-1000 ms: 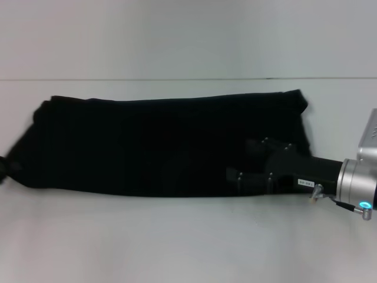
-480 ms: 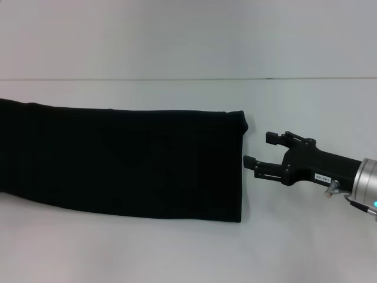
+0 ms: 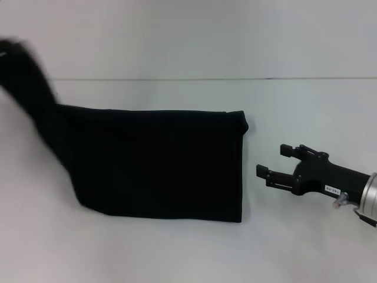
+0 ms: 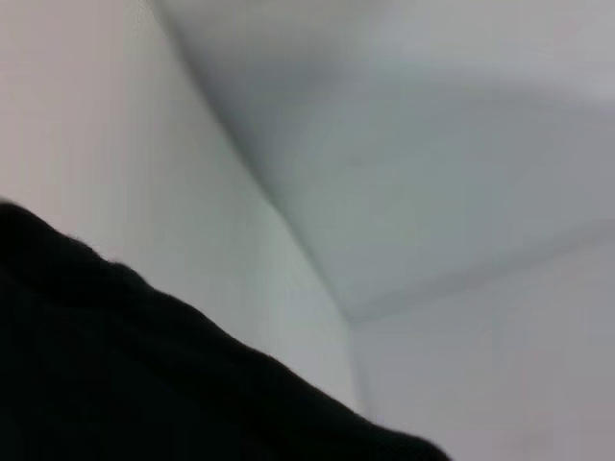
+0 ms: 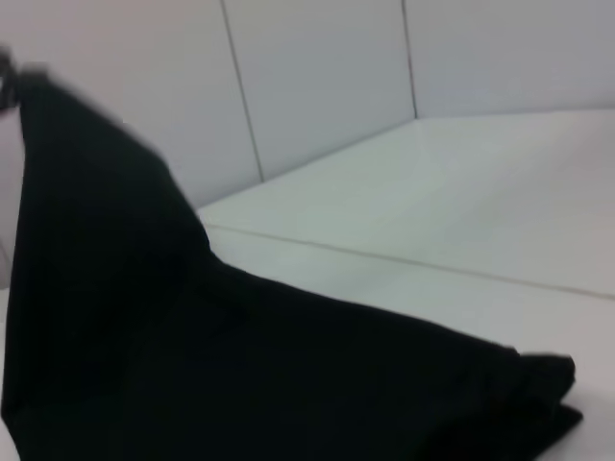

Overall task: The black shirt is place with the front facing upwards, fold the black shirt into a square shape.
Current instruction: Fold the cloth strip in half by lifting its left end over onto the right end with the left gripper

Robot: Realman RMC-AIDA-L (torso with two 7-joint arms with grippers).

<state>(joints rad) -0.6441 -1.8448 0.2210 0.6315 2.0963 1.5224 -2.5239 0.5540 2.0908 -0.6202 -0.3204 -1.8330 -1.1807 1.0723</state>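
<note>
The black shirt [image 3: 159, 162] lies on the white table as a long folded band, its right edge straight and flat. Its left end rises off the table toward the upper left corner of the head view, where the blurred left gripper [image 3: 8, 50] holds it up. Black cloth [image 4: 144, 384] fills the lower part of the left wrist view. In the right wrist view the shirt [image 5: 240, 375] climbs to a raised peak. My right gripper [image 3: 271, 160] hovers open just right of the shirt's right edge, holding nothing.
The white table [image 3: 194, 247] stretches in front of and to the right of the shirt. A pale wall [image 3: 188, 35] stands behind the table's far edge.
The right gripper drew back off the shirt to the right and keeps moving away. The shirt was pulled leftward, and its left end has now been lifted off the table.
</note>
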